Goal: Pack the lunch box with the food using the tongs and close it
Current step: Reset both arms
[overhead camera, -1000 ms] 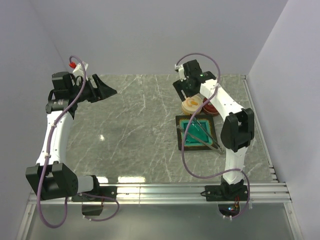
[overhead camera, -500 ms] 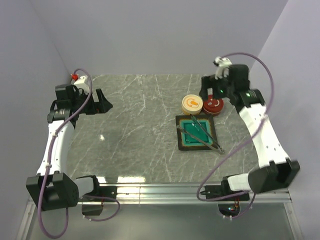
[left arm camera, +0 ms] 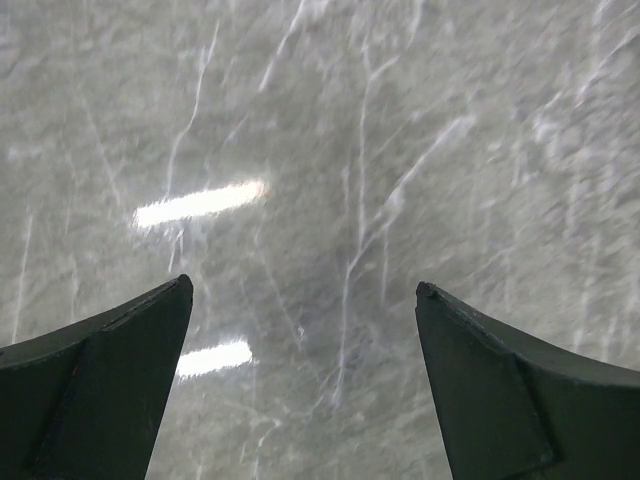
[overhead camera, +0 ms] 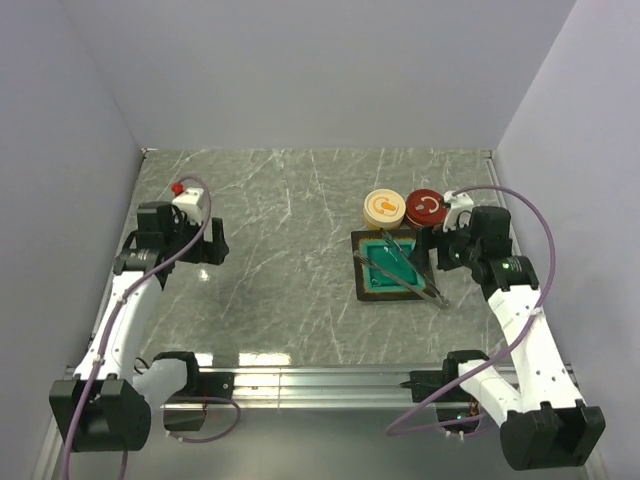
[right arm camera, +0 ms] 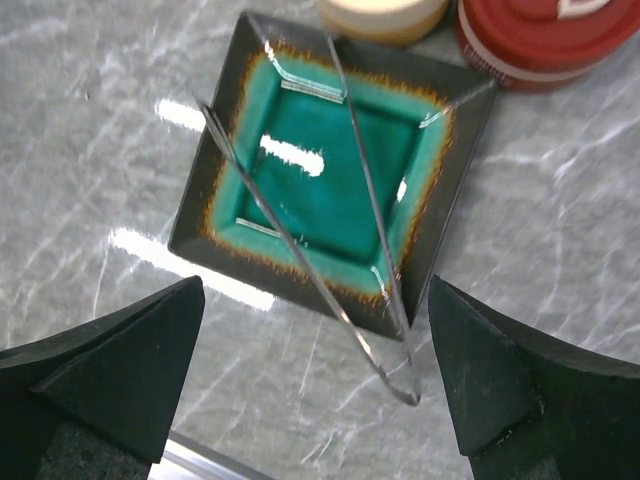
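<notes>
The silver tongs (overhead camera: 410, 272) lie across the square teal tray (overhead camera: 375, 283), joined end off its near right corner. In the right wrist view the tongs (right arm camera: 300, 257) cross a bare tray (right arm camera: 320, 190). The lunch box shows as two round tubs behind the tray, cream (overhead camera: 383, 208) and red (overhead camera: 425, 207). Each lid bears a curled shape; I cannot tell if that is food. My right gripper (overhead camera: 428, 248) (right arm camera: 315, 283) hangs open just right of the tray, above the tongs' joined end. My left gripper (overhead camera: 212, 243) (left arm camera: 302, 285) is open over bare marble at the left.
The grey marble table (overhead camera: 290, 290) has a metal rail (overhead camera: 330, 380) along its near edge and purple-grey walls on three sides. The cream tub (right arm camera: 380, 15) and the red tub (right arm camera: 545, 40) stand close against the tray's far side.
Both arms came toward the near side, the left one down and the right one slightly up. The right gripper swung from the back near the tubs to beside the tray. Both grippers opened wider.
</notes>
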You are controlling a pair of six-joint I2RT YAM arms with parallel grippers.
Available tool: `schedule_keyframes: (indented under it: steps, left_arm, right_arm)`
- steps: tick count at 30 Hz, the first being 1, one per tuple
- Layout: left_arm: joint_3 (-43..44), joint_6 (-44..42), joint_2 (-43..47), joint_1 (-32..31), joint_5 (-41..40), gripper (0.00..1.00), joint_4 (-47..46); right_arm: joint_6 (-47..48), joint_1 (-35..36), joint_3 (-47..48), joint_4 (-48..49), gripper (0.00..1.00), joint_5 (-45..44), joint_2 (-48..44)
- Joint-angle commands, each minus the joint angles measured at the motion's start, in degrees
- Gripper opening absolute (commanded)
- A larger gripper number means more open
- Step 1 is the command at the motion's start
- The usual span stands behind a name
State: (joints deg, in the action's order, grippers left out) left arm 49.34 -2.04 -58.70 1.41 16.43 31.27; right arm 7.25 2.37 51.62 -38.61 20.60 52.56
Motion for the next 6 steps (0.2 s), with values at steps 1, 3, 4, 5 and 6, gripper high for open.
schedule_keyframes:
  steps: [1, 3, 4, 5, 6]
  left_arm:
    - [-2.58, -2.00, 4.20, -1.06, -5.00, 0.99, -0.33]
    - [-3.28, -1.12, 5.69, -1.06, -5.70, 0.99, -0.50]
    - [-3.03, -1.21, 5.79, -1.06, -5.27, 0.99, -0.16]
    - [-2.85, -1.03, 5.87, -1.06, -5.09, 0.99, 0.02]
    - [-2.50, -1.03, 5.61, -1.06, -5.09, 0.99, 0.28]
  right_arm:
    - [0.40, -0.26, -2.74, 1.87, 1.00, 1.63, -3.42]
    - [0.57, -0.26, -3.36, 1.96, 1.00, 1.29, -4.48]
    - [0.66, -0.26, -3.28, 1.70, 1.00, 1.11, -4.57]
    - [0.66, -0.18, -3.10, 1.09, 1.00, 1.02, -4.39]
    - [0.66, -0.26, -2.58, 0.82, 1.00, 1.19, -4.39]
